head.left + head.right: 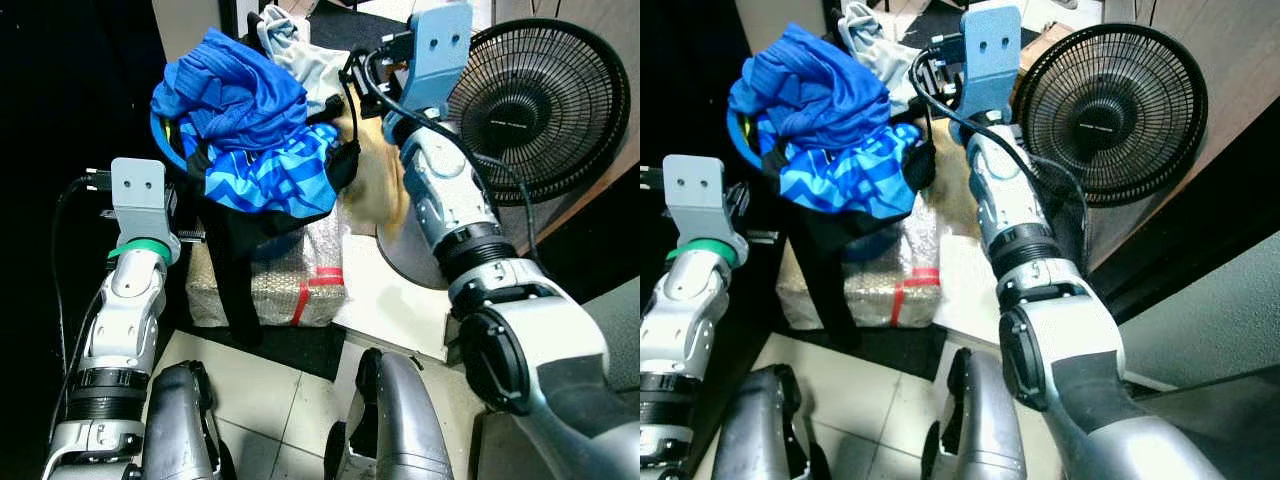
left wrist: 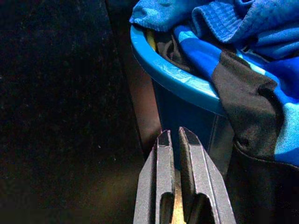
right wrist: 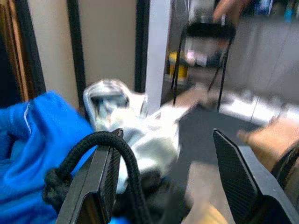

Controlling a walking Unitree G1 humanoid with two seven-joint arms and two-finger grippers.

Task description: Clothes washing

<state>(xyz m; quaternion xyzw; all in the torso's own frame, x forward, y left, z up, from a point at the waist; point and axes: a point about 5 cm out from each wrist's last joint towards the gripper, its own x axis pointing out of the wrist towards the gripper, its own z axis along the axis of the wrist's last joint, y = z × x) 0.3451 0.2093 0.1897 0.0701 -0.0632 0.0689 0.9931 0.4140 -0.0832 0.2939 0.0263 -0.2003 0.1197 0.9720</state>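
Note:
A blue basket [image 2: 173,74] heaped with blue patterned clothes [image 1: 250,120] stands on a plastic-wrapped package [image 1: 300,275]. A black garment [image 1: 235,270] hangs over its rim and down the front. A light grey garment [image 3: 117,107] lies at the back of the heap. My left gripper [image 2: 174,135] is shut on nothing, low beside the basket's outer wall and just under the rim. My right gripper [image 3: 167,135] is open above the far side of the heap, with the grey garment beyond its fingers. A black cable [image 3: 93,149] loops across one finger.
A black floor fan [image 1: 545,100] stands close on the right, behind my right arm. A tan cloth [image 1: 375,190] hangs between the basket and the fan. A white board [image 1: 390,290] lies on the floor by the package. Dark space lies to the left.

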